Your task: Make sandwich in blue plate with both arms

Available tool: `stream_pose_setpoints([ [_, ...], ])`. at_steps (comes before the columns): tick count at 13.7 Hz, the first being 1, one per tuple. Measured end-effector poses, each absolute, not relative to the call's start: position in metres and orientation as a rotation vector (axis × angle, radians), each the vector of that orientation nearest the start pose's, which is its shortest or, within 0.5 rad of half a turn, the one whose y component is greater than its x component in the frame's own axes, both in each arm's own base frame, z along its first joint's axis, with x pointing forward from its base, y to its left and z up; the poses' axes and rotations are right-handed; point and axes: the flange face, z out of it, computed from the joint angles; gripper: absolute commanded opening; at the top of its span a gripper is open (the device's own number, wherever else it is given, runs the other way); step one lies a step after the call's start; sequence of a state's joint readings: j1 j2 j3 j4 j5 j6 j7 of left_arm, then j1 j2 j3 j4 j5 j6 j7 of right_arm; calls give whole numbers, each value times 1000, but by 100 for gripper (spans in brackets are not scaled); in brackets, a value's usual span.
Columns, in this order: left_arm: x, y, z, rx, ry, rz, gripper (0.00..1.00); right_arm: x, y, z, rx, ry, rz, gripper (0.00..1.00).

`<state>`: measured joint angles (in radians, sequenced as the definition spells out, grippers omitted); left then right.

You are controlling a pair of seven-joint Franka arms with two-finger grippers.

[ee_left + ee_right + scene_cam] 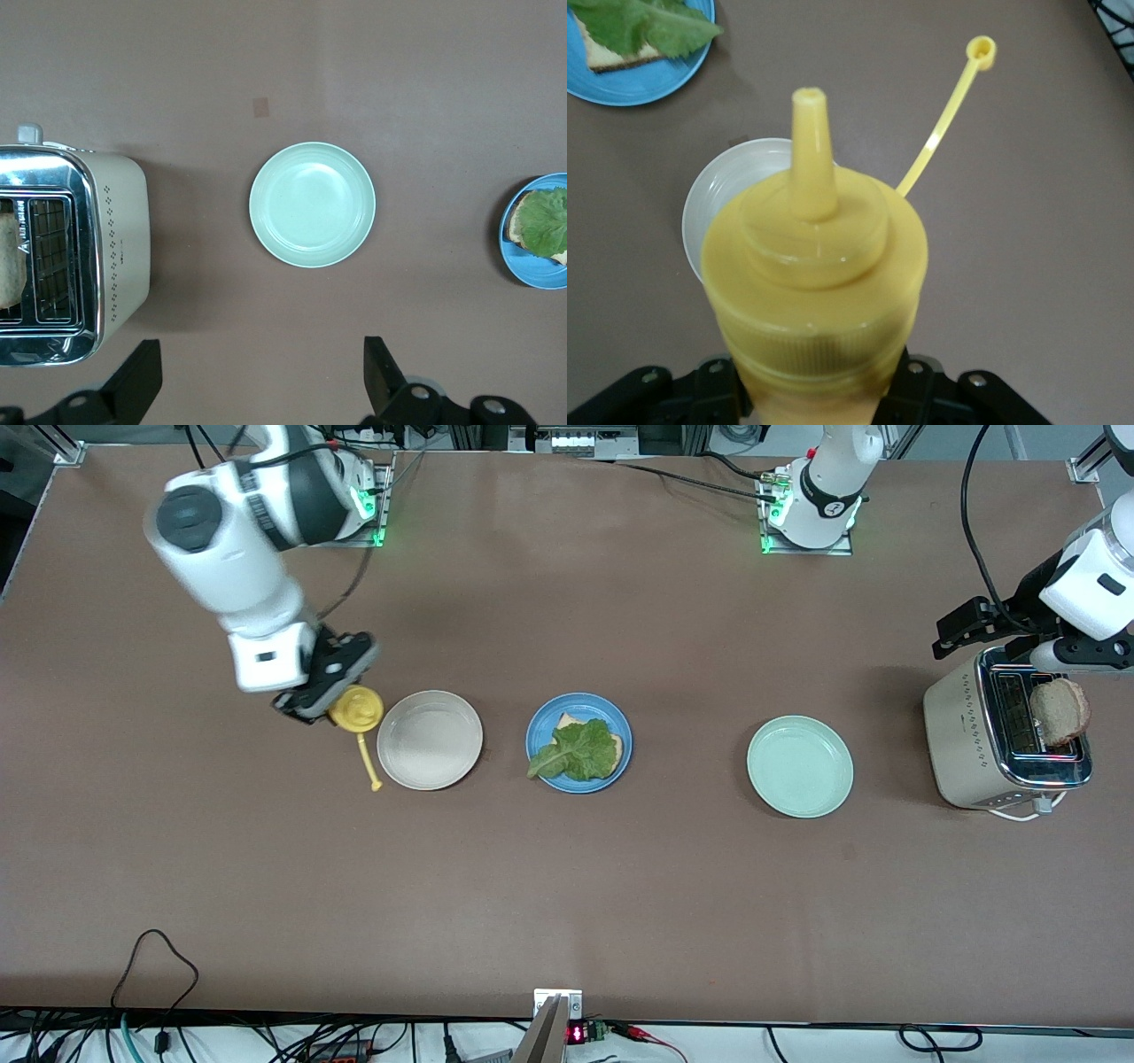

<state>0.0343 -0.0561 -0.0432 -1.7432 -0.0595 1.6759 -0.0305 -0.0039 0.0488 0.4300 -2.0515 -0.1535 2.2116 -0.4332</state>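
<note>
Toast point(611, 744) mostly hidden under lettuce point(578, 751); toaster point(62, 257) cut off by wrist-view edge.

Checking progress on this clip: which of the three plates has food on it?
The blue plate, the middle one: it holds toast under a lettuce leaf. The cream plate and mint-green plate are bare.

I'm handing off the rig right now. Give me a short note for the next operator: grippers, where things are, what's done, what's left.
Right gripper: shut on the yellow bottle, cap off on its tether, beside the cream plate.
Left gripper: open, empty, over the toaster at the left arm's end.
Blue plate: mid-table, holds one toast slice with lettuce on top.
Second slice: in the toaster.
Mint plate: between blue plate and toaster.
Done: base slice, lettuce.
Left: likely sauce, then second slice on top.
</note>
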Motion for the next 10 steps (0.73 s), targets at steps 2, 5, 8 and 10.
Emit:
stream_pose_setpoints([
  [2, 542, -11, 583, -3198, -45, 20, 100, 500, 267, 420, -2955, -1511, -153, 0],
  [5, 543, -11, 582, -3198, -45, 22, 100, 468, 320, 399, -2998, -1672, -85, 0],
  [8, 543, -11, 581, -3198, -45, 26, 100, 447, 369, 370, -2989, -1856, -28, 0],
  [10, 544, -11, 579, -3198, -45, 32, 100, 439, 397, 345, -2962, -1978, 26, 0],
])
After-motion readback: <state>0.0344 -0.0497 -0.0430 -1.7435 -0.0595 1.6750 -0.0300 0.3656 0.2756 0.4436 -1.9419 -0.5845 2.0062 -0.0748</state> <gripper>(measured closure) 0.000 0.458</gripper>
